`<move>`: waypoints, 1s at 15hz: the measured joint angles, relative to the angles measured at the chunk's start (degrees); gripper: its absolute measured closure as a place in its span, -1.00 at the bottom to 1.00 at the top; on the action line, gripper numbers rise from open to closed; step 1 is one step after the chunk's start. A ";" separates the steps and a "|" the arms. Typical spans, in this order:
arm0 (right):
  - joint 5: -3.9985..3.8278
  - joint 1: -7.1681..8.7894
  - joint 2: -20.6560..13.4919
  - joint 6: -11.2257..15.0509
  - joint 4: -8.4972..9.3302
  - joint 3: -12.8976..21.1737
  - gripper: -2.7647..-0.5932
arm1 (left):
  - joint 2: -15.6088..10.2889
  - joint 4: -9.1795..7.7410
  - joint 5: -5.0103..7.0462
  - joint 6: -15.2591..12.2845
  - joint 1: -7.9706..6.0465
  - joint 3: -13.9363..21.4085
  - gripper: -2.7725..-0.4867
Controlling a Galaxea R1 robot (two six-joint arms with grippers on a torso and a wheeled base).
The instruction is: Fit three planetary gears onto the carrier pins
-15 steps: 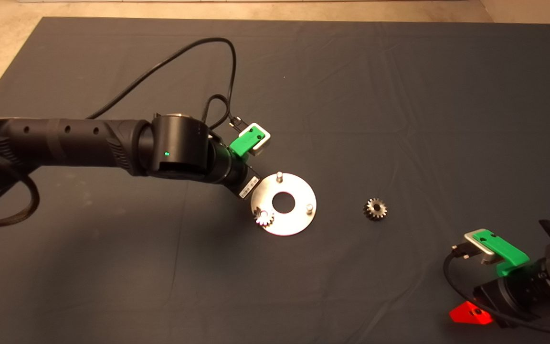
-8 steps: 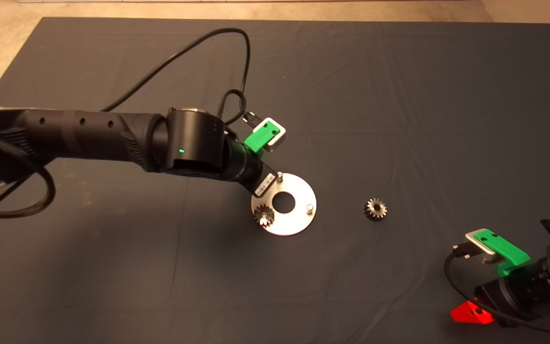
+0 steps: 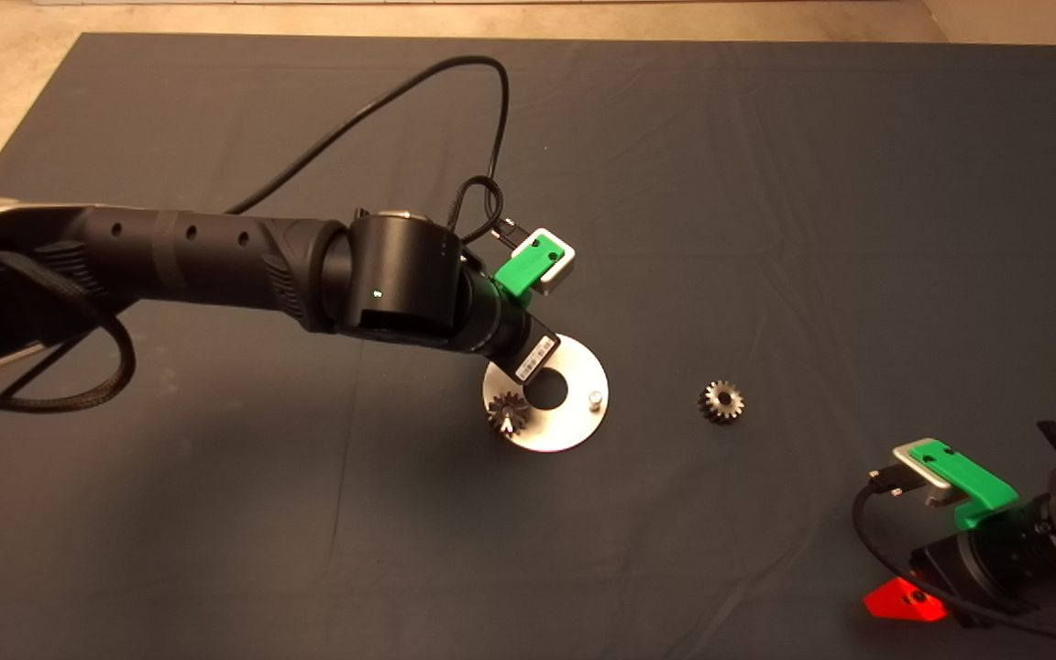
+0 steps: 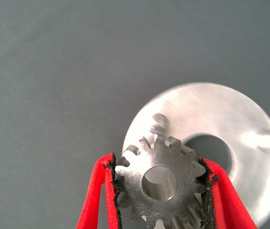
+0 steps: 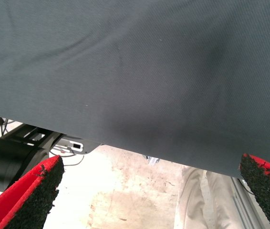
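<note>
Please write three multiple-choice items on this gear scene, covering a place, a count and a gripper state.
1. Where does the loose gear lie?
A. on the mat, between the round plate and the right gripper
B. on the plate
C. off the mat

2. How many gears show in the head view?
A. one
B. two
C. four

3. What is the left gripper doing?
A. open, with nothing in it
B. shut on a gear
C. holding the plate

Answers:
1 A: it rests on bare mat, apart from the plate.
2 B: one seated on a pin, one loose.
3 B: the wrist view shows both pads against its teeth, above the plate.
</note>
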 joint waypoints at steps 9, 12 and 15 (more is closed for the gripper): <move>0.02 0.00 -0.50 -0.01 -0.09 0.00 -0.99 | 3.18 -0.01 -2.83 -0.02 0.16 -3.49 0.86; 0.02 0.00 -0.83 -0.04 -0.10 0.00 -0.99 | 3.34 -0.01 -3.55 0.00 0.16 -3.99 0.86; 0.02 0.00 -1.29 -0.36 -0.11 0.00 -0.99 | 3.36 -0.01 -4.41 0.00 0.18 -5.15 0.86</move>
